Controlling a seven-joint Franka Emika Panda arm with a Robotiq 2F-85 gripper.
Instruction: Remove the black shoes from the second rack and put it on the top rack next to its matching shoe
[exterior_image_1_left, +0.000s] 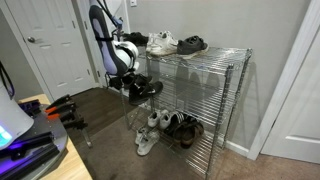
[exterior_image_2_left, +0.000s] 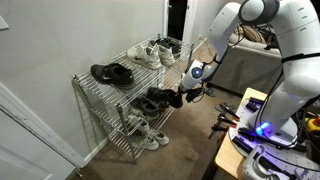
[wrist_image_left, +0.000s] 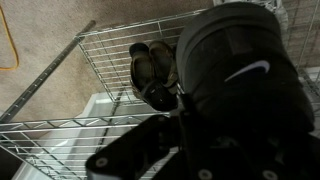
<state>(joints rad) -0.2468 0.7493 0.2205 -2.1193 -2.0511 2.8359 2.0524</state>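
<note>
Our tool (exterior_image_2_left: 185, 90) hangs at the open end of the second rack (exterior_image_2_left: 118, 100), right against the black shoe (exterior_image_2_left: 160, 98). In the wrist view its dark fingers merge with the dark upper, so we cannot tell whether the jaws have closed on the shoe or merely straddle it. Reading an exterior view from left to right, the matching shoe (exterior_image_2_left: 112, 72) lies on the near end of the top rack (exterior_image_2_left: 135, 64), then come the white sneakers (exterior_image_2_left: 150, 52), then the brown-grey shoes (exterior_image_2_left: 172, 45) at the far end. One tier down, the black shoe juts off the edge of its shelf, out past the corner post. We judge the shoe to be light and in no way fragile: soft and yielding in the upper, stiff only along the sole and heel. A pinch across the toe would just squash, so the better hold is the collar wall at the heel, one finger inside the opening. Its surface should grip well enough, though loose laces could snag the wire grid. The place right beside the matching shoe looks like the spot to aim for.
</note>
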